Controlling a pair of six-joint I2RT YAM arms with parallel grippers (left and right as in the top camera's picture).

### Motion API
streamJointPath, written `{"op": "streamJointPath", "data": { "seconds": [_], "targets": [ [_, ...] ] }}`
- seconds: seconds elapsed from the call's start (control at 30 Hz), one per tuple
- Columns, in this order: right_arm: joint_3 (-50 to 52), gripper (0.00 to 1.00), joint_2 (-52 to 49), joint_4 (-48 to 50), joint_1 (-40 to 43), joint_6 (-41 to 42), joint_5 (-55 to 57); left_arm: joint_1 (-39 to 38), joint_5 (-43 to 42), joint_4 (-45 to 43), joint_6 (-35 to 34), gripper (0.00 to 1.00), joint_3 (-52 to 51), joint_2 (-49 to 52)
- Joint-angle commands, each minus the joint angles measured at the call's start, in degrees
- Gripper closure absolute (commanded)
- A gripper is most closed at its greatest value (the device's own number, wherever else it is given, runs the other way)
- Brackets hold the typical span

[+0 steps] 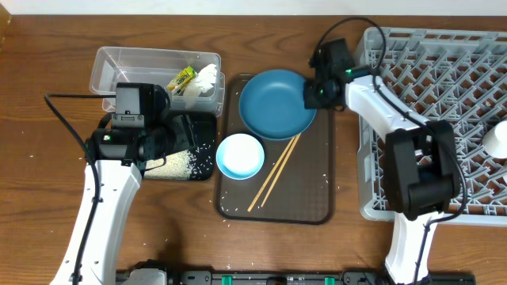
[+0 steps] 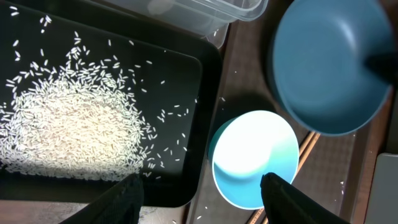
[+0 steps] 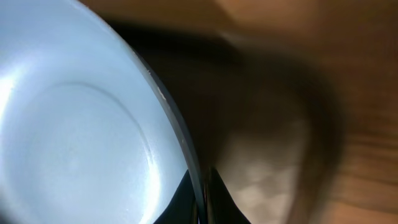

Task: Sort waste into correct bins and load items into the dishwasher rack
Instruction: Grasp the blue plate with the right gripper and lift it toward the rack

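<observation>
Dishwasher rack (image 1: 467, 71), big light-grey plastic lattice crate, sits right. Round blue plate (image 1: 273, 103) over brown serving tray (image 1: 309, 182), rim clamped in right gripper (image 1: 315, 89): loading step, I reckon. Next I swing it right and slot it between pegs. Left gripper (image 2: 202, 191) spread, empty.

Robot lab setup: left arm (image 1: 99, 214), right arm (image 1: 416, 170), wooden table (image 1: 47, 24), dishwasher rack (image 1: 475, 47) staged.
</observation>
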State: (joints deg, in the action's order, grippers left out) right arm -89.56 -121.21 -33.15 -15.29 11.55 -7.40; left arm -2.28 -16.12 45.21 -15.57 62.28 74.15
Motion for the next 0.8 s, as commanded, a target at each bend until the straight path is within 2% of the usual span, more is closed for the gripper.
{"op": "streamJointPath", "data": {
  "seconds": [0.0, 0.13, 0.33, 0.43, 0.57, 0.63, 0.77],
  "targets": [
    [-3.9, 0.99, 7.8, 0.5, 3.3, -0.3, 4.9, 0.1, 0.6, 0.3, 0.5, 0.36, 0.4, 0.2],
    [-4.2, 0.99, 15.9, 1.4, 7.3, -6.1, 12.8, 0.1, 0.6, 0.4, 0.5, 0.36, 0.4, 0.2],
    [-4.2, 0.99, 24.5, 6.2, 13.7, -24.5, 25.5, 0.1, 0.6, 0.2, 0.6, 0.36, 0.4, 0.2],
    [-4.2, 0.99, 25.6, 10.0, 16.7, -31.8, 35.9, 0.1, 0.6, 0.1, 0.5, 0.36, 0.4, 0.2],
    [-4.1, 0.99, 24.6, 17.5, 20.0, -32.4, 56.0, 0.1, 0.6, 0.2, 0.5, 0.36, 0.4, 0.2],
    [-4.1, 0.99, 23.6, 21.7, 21.9, -33.2, 61.9, 0.1, 0.6, 0.2, 0.5, 0.36, 0.4, 0.2],
    [-4.1, 0.99, 21.4, 25.6, 25.2, -36.5, 62.1, 0.1, 0.6, 0.2, 0.5, 0.36, 0.4, 0.2]
  ]
}}
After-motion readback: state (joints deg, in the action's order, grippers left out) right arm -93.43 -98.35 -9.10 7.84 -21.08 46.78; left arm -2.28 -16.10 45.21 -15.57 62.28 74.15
